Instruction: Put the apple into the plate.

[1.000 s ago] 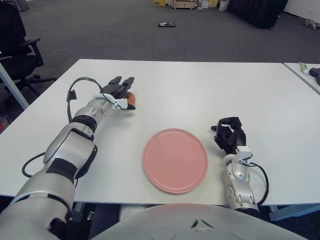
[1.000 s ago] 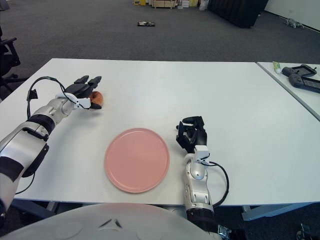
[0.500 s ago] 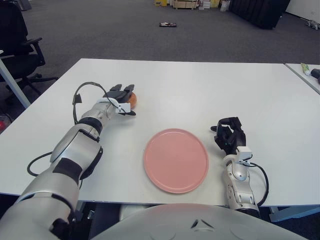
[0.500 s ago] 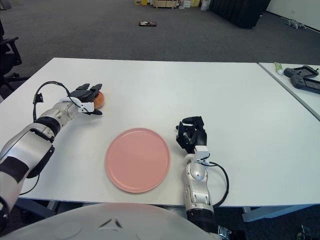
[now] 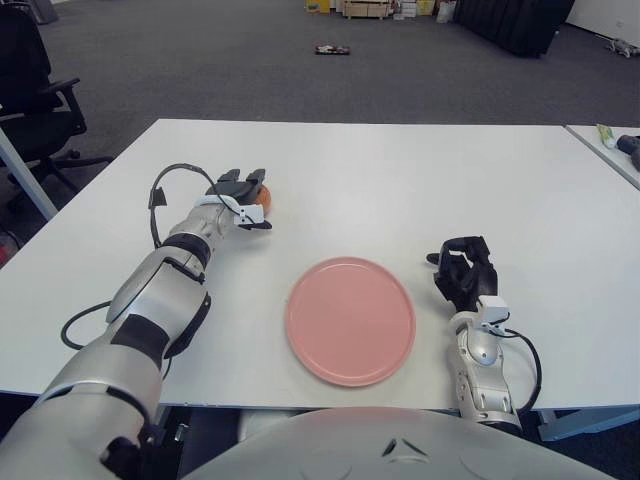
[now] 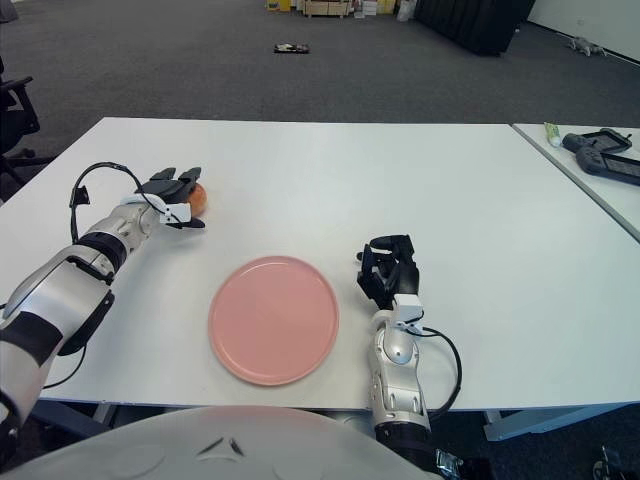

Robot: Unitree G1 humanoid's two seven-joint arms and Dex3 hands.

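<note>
An orange-red apple [image 5: 259, 199] sits on the white table [image 5: 400, 180] at the left, well behind and to the left of the pink plate [image 5: 350, 320]. My left hand [image 5: 243, 198] lies open beside the apple, its dark fingers spread and the thumb reaching along the near side, so part of the apple is hidden. The plate has nothing on it and lies near the table's front edge. My right hand [image 5: 462, 276] shows just right of the plate, fingers curled and holding nothing.
A black cable loop [image 5: 160, 190] arcs up from my left wrist. A second table at the right carries a dark device [image 6: 603, 152] and a small tube [image 6: 553, 133]. An office chair [image 5: 35, 95] stands beyond the table's left corner.
My left hand came down from hovering with straight fingers beside the apple and stayed open. The apple, plate and right hand stayed in place.
</note>
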